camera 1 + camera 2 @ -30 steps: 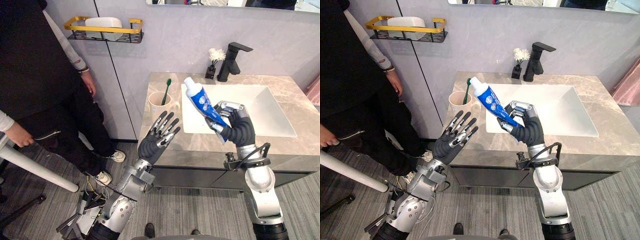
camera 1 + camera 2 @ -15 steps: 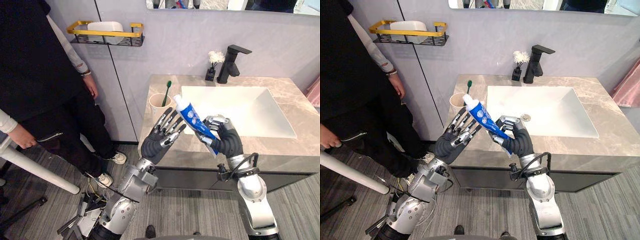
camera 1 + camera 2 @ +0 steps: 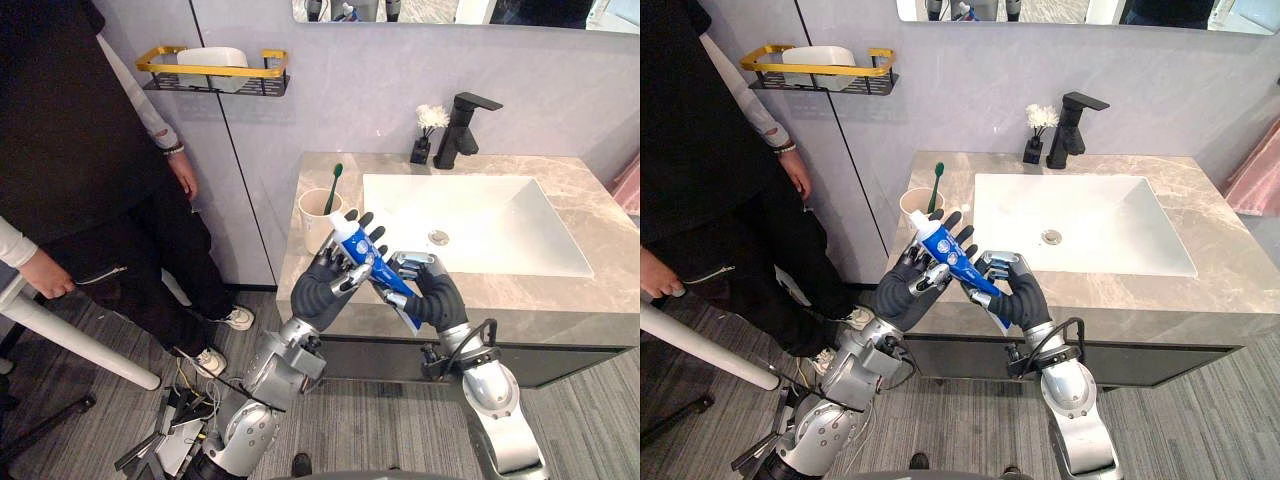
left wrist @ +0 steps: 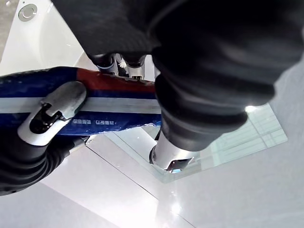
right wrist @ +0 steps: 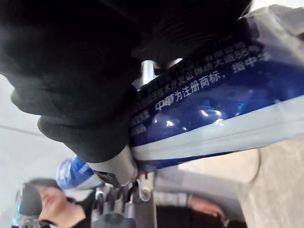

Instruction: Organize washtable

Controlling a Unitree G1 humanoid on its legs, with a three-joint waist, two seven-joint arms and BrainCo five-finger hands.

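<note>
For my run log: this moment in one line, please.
right hand: shut on toothpaste tube | left hand: open, touching tube | cup: on counter

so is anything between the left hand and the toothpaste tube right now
Nothing visible. The left hand lies right against the toothpaste tube, its straight fingers alongside the cap end, with no gap. The right hand is curled round the tube's lower end.

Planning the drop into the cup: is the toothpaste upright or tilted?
Tilted. The toothpaste tube leans, cap toward the cup, tail lower in the right hand; left hand against its upper part.
</note>
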